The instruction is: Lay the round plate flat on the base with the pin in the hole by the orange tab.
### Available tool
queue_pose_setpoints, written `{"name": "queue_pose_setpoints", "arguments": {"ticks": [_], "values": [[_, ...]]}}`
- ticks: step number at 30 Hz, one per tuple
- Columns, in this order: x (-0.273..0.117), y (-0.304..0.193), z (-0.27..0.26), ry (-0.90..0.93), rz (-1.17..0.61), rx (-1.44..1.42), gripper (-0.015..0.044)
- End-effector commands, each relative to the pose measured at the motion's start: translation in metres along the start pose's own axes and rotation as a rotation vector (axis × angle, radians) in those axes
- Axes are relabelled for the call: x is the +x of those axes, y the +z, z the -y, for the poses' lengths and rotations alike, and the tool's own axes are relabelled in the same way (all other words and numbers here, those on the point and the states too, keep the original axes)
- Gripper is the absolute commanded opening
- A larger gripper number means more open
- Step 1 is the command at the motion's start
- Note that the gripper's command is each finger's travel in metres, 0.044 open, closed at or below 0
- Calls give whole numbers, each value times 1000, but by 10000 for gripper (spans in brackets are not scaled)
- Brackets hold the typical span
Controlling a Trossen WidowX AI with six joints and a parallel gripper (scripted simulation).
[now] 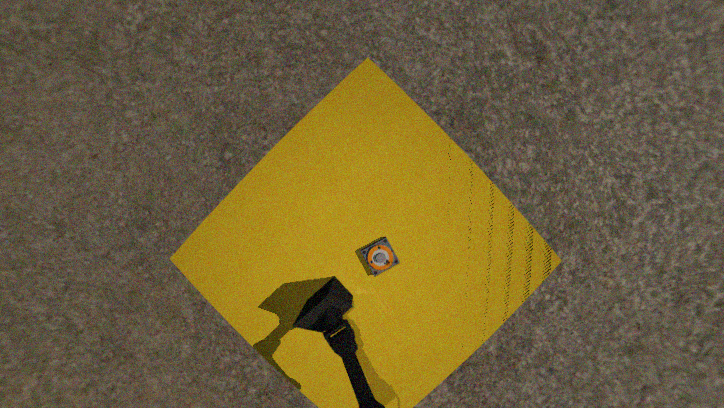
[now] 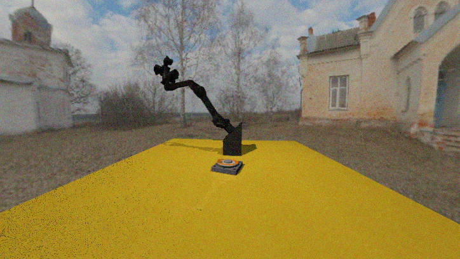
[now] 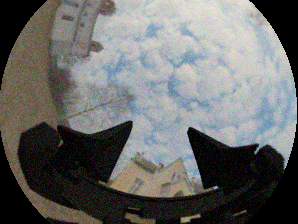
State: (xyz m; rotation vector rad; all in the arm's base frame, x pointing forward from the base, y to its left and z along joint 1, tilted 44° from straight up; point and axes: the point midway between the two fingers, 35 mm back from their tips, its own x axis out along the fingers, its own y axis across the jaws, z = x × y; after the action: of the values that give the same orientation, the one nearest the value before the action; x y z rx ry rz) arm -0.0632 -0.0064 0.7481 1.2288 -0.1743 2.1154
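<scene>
- The black parallel-jaw gripper (image 3: 158,137) is standing wide apart and holding nothing; in the wrist view only sky and a pale building are showing between its two dark fingers.
- The black six-joint arm (image 2: 196,91) is reaching up and away from the work, with its far end high in the exterior view, well apart from the plate.
- The round orange-rimmed plate (image 1: 379,257) is sitting on the small square grey base (image 2: 227,167), near the middle of the yellow square mat (image 1: 364,167) and in front of the arm's dark pedestal (image 2: 232,141).
- The grey post (image 2: 227,160) is showing at the plate's centre.
- Likely trouble: the wrist camera is pointing at the sky, so the approach is starting with no close view of the target; a poorly lined-up descent could land the fingers on the rim and press the plate harder against the pin.
- Turning the plate the wrong way or too far could be carrying the hole past the pin, leaving the plate tilted.
- Pulling away with a finger dragging could be lifting or spinning it out again.
- The pin, the hole and the orange tab are too small to make out; any tilt of the plate is also hard to judge.
</scene>
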Motion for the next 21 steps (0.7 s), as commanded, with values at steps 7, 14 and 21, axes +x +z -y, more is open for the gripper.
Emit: {"name": "queue_pose_setpoints", "arguments": {"ticks": [7,14,21], "values": [[-40,38,-59,280,75,189,216],[-126,99,-115,679,157,454,32],[-239,168,-131,1067,294,621,0]]}}
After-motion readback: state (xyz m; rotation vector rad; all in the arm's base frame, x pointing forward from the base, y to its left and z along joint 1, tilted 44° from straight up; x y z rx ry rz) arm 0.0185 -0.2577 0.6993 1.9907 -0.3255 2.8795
